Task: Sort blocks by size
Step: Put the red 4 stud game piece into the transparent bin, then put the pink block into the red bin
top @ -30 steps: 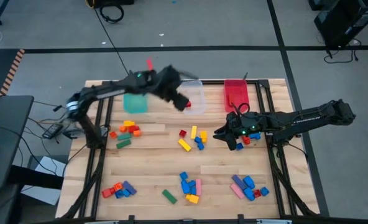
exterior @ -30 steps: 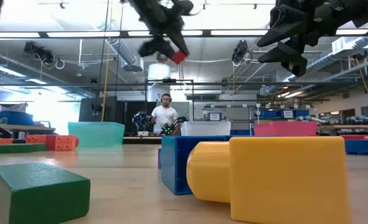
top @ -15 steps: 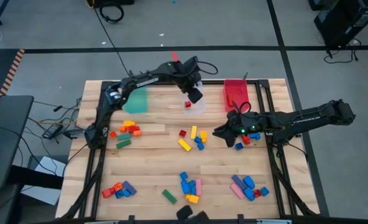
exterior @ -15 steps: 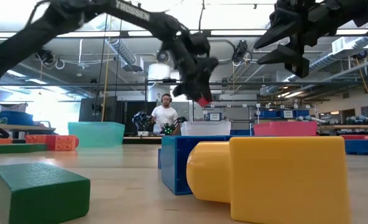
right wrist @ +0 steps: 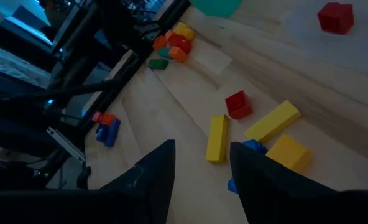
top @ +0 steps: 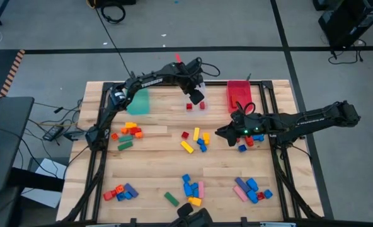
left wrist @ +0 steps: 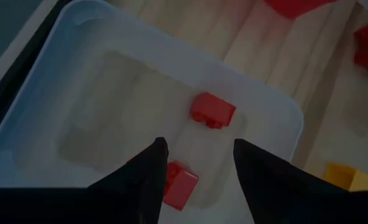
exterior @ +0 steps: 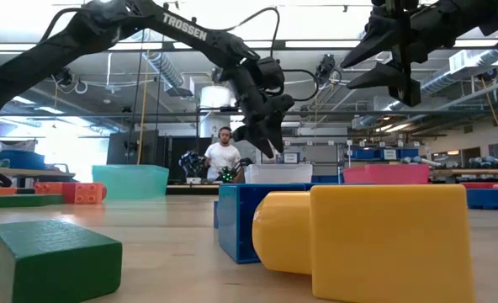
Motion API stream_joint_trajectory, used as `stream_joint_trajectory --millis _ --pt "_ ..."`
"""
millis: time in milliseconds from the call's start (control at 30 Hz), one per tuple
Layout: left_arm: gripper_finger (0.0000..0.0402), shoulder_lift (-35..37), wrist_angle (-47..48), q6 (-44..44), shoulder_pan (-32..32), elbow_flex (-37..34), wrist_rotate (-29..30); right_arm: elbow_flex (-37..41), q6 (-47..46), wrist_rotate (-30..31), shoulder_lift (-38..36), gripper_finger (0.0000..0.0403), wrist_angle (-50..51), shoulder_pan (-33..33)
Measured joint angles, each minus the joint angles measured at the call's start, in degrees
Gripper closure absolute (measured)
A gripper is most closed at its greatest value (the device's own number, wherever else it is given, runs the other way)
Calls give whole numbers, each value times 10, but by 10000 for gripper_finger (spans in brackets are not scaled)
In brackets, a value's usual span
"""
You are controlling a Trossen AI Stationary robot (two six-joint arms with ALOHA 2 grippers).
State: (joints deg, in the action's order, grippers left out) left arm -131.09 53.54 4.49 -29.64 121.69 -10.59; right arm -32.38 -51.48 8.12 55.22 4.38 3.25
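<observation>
My left gripper (top: 197, 97) (left wrist: 199, 155) hangs open over the clear bin (top: 196, 112) (left wrist: 109, 106) at the table's far middle. Two red blocks (left wrist: 213, 110) (left wrist: 179, 185) lie on the bin's floor below its fingers, which touch neither. My right gripper (top: 222, 133) (right wrist: 202, 168) hovers open and holds nothing, right of the table's middle. Ahead of it a red block (right wrist: 237, 104) and yellow bars (right wrist: 217, 138) lie on the wood. Other blocks lie in loose groups (top: 130, 131) (top: 191, 188) (top: 252, 189) across the table.
A teal bin (top: 137, 101) stands left of the clear one and a red bin (top: 238, 94) right of it, along the far edge. In the low view large yellow (exterior: 384, 240), blue (exterior: 236, 219) and green (exterior: 51, 257) blocks fill the foreground. A person (exterior: 224, 156) sits far behind the table.
My left gripper has swung toward the far edge and sunk over the clear bin with a red block. It has then opened and let the block go, and the block now lies in the bin. My right gripper has rolled a little in place.
</observation>
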Motion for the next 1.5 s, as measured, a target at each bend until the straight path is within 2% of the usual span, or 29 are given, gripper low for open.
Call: stream_joint_trajectory --millis 200,400,500,633,867,1100,1300,1500 --pt "207 23 19 -1 -5 0 2 0 1 0 0 235 0 0" --pt "215 87 23 -13 25 -2 18 0 2 0 0 235 0 0" --pt "221 136 12 -10 46 -32 41 0 2 0 0 235 -1 0" --pt "224 214 -36 21 81 -121 87 0 20 0 0 235 -1 0" --pt "225 387 -186 108 149 -344 109 0 76 0 0 235 -8 0" --pt "225 546 -276 208 243 -552 228 0 161 -15 0 232 -48 2" --pt "224 625 -320 236 338 -673 286 -1 236 -22 0 208 -73 26" --pt "224 653 -395 272 426 -765 388 -56 304 -3 4 173 -16 72"
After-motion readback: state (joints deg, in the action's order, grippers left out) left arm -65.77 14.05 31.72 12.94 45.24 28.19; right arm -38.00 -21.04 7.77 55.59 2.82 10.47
